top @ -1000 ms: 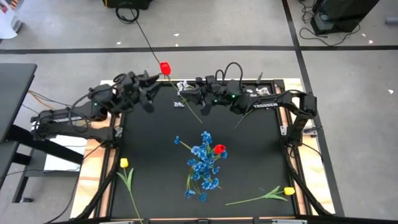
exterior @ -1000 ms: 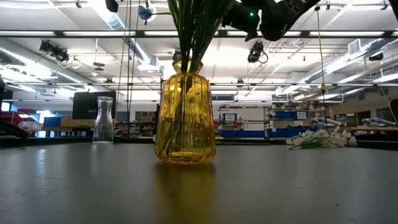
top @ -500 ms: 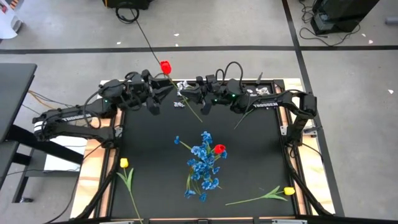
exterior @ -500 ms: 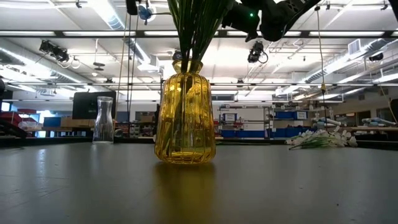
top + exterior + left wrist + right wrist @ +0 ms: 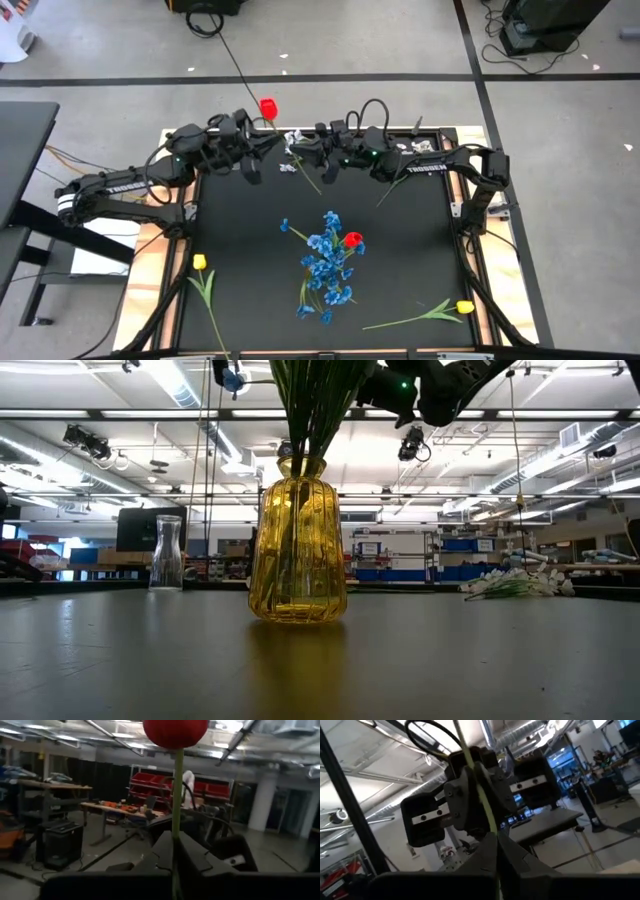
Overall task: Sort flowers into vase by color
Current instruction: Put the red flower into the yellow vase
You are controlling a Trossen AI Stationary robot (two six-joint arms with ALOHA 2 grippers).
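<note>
Low view: ribbed amber glass vase holds stems.

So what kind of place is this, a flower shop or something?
More likely a robotics lab or workshop: workbenches and shelves with red bins fill the room, strip lights run overhead, and cables trail across the floor.

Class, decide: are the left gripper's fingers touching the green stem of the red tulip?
Touching. The left wrist view shows the left gripper with its dark fingers shut on the green stem of the red tulip, which rises between them.
</note>
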